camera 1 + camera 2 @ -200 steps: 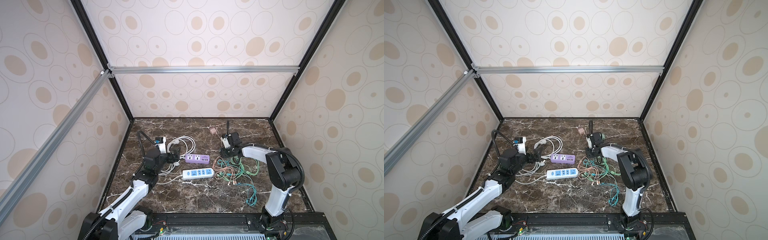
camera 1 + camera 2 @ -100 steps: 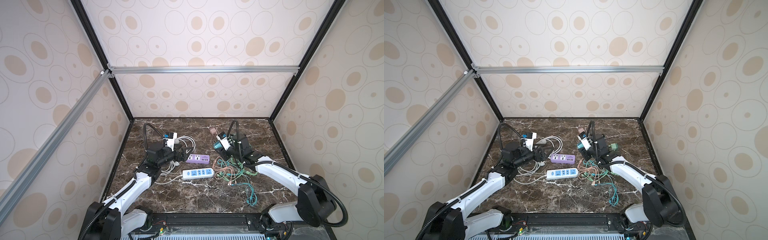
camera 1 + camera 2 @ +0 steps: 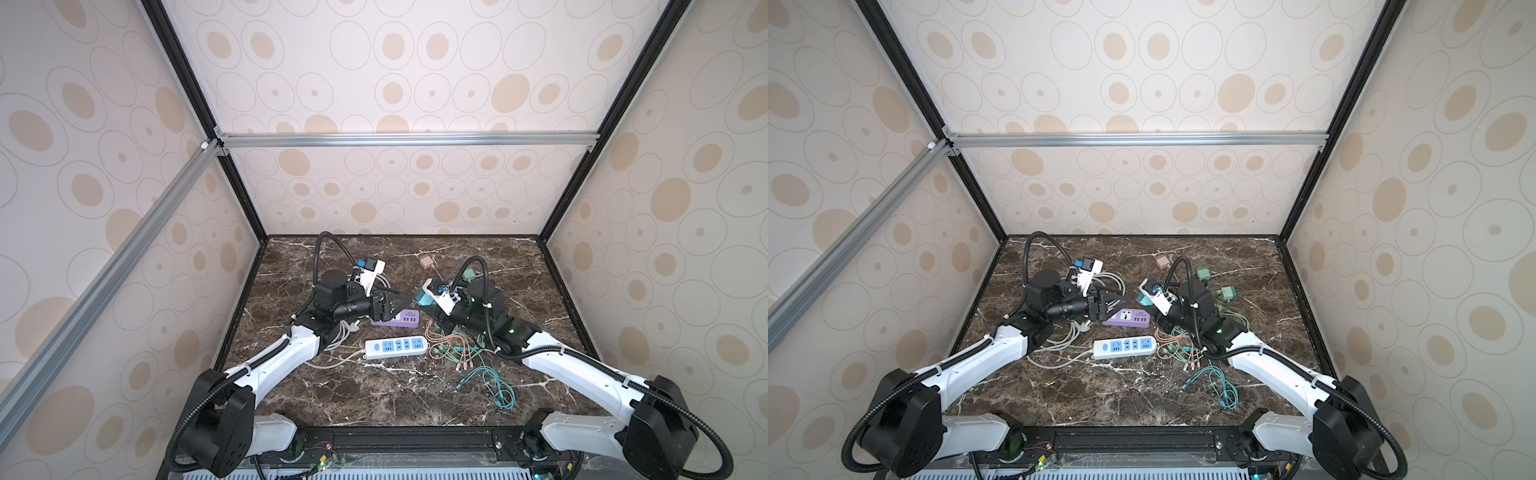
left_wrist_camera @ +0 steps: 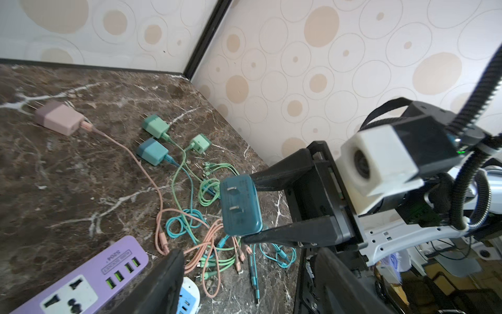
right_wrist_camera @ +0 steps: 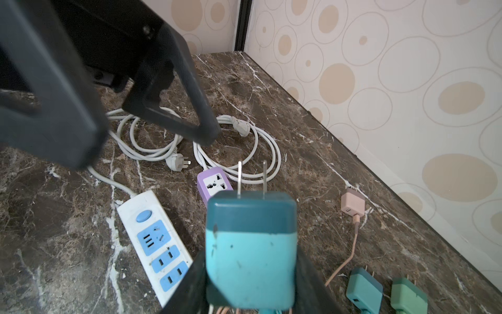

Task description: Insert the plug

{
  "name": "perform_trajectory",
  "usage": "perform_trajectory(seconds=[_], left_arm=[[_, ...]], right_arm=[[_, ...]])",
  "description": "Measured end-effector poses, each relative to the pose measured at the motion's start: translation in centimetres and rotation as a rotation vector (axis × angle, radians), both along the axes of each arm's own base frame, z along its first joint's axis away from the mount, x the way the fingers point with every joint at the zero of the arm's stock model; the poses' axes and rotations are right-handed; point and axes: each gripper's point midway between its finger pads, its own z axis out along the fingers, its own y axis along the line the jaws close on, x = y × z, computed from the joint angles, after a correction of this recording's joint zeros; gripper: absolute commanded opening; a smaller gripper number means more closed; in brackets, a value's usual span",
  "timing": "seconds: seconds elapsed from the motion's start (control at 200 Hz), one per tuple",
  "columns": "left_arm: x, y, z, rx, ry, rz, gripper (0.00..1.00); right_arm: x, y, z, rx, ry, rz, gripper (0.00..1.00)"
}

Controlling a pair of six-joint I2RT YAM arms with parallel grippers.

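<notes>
right gripper (image 4: 244, 209) — clamps teal plug (image 5: 251, 244) | purple power strip (image 4: 81, 280) — label illegible

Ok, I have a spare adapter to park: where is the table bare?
Bare: the front band of table between the white strip and the front rail; also the far-left corner. Crowded: the middle, with the purple strip, cable tangle and white cords, plus chargers at the back right.

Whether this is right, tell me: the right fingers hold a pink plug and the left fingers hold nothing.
Wrong colour: the right fingers hold a teal plug, as the right wrist view shows. The left fingers do hold nothing.
</notes>
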Motion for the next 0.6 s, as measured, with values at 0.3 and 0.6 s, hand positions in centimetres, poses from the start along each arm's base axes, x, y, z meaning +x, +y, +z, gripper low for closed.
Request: perform_trajectory(seconds=[0.3,0.6], left_arm=[[-0.5,-2.1,0.1,-0.005,0.025,-0.076,0.54],[-0.4,-3.0,-0.6,0.011,0.059,-0.101,0.37]], right_arm=[[-0.9,0.7,0.2,-0.027,-0.043,0.039,0.2],[-1.4,0.6,0.6,-0.04,-0.081,0.046,0.21]])
